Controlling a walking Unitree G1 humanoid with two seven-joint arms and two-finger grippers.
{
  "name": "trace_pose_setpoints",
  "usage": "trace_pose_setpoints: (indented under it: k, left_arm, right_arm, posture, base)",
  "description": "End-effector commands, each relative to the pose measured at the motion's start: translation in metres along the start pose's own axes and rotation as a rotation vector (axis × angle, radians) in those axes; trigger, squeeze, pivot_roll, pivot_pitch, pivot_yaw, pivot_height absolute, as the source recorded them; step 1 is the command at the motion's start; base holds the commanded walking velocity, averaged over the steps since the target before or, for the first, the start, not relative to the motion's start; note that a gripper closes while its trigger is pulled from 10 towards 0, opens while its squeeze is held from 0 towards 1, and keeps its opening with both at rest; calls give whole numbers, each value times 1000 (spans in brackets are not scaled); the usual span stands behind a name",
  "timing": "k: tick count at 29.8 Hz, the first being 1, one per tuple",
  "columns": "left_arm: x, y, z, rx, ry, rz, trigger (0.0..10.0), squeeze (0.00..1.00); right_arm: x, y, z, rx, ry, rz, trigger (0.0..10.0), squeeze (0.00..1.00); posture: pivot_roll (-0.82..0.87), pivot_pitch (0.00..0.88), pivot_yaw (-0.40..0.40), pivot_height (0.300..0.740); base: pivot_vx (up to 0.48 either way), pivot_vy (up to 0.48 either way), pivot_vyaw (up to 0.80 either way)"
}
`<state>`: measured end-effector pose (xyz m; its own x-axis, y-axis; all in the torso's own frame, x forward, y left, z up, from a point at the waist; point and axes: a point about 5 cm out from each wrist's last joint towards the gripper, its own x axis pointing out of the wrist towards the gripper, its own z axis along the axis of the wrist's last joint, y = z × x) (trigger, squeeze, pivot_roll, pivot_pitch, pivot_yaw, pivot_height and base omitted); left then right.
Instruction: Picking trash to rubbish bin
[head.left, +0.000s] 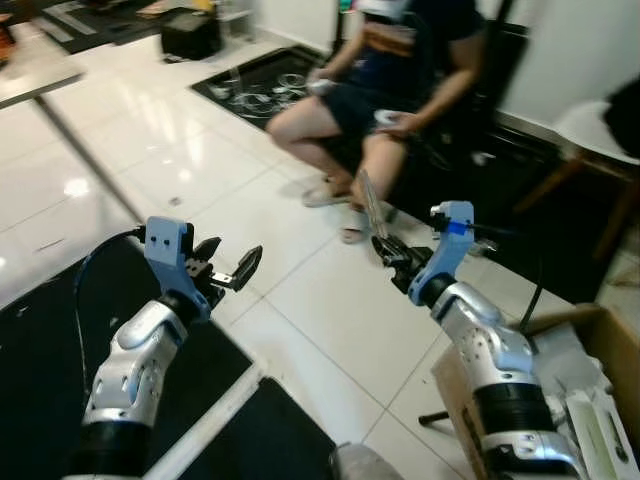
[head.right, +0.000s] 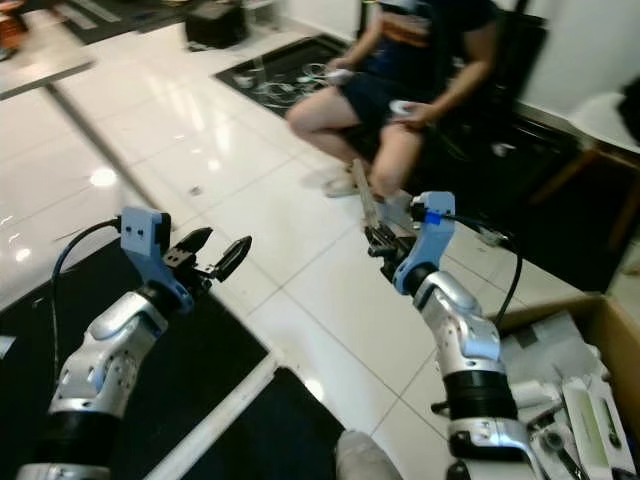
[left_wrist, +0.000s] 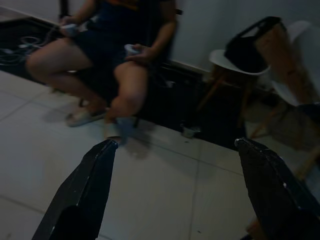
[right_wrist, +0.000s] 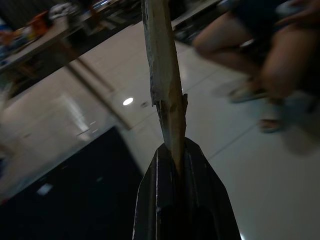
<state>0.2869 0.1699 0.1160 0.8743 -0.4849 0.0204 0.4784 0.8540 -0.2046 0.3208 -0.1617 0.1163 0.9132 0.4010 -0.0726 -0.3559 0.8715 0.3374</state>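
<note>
Trash, a thin flat strip (right_wrist: 165, 75), looks light and flimsy; the right hand (head.left: 388, 252) clamps its lower end, while the left hand (head.left: 228, 268) gapes empty.

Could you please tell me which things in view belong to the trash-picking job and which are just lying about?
Belongs to the job:
- flat strip of trash, clamped upright in the right hand
- left hand, open, holding nothing

Just lying about:
- cardboard box of packaging by the right arm
- seated person
- white chair with a dark bag on it
- black floor mat
</note>
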Motion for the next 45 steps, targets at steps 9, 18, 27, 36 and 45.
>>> trace_pose_setpoints:
  k: [9,18,27,36,45]
  left_arm:
    - [-2,3,-4,-4,18,15,10000,0]
    - [-2,3,-4,-6,18,14,10000,0]
    - [-2,3,-4,-7,19,14,10000,0]
    - [-1,3,-5,-10,19,14,10000,0]
    - [-1,2,-6,-11,18,13,10000,0]
  right_arm:
    - [1,1,-5,-1,11,-14,10000,0]
    - [2,1,-5,-6,18,-21,10000,0]
    - [3,1,-6,-13,25,-18,10000,0]
    - [4,-4,-6,-43,35,-52,10000,0]
    - [4,-5,-8,-99,72,-54,10000,0]
  posture:
    - [-109,0,32,740]
    - [-109,0,33,740]
    - [-108,0,31,740]
    - [-107,0,27,740]
    - [-107,0,24,740]
  base:
    - [0,0,-769]
    - [0,0,-767]
    - [0,0,-761]
    - [0,0,-763]
    - [0,0,-763]
